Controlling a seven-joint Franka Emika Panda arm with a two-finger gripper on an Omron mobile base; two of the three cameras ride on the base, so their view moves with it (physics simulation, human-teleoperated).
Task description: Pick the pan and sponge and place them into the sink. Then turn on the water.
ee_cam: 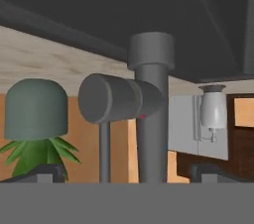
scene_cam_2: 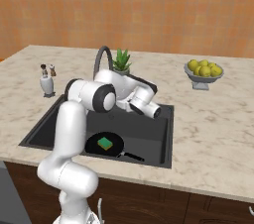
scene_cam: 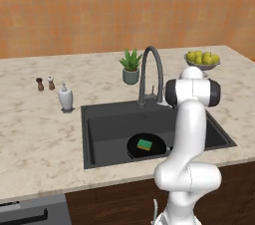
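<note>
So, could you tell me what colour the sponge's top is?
Green, on the sponge lying in the pan; clearest in the left base view.

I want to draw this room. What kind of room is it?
It looks like a kitchen, a computer-drawn one. A black sink with a tall tap is set into a stone-look counter. A pan lies in the sink, and a bowl of yellow fruit stands nearby.

The sink [scene_cam: 99, 134] is set into the counter [scene_cam: 35, 139]. In its basin lies the pan [scene_cam: 149, 148], toward the front, with the sponge [scene_cam: 145, 144] resting inside it. The tap [scene_cam: 151, 72] rises at the sink's back edge, and a potted plant [scene_cam: 131, 66] stands just behind it. A soap dispenser [scene_cam: 65, 97] stands left of the sink, with two shakers [scene_cam: 45, 83] farther back and left. A bowl of fruit [scene_cam: 202, 60] sits well apart at the back right.
</note>
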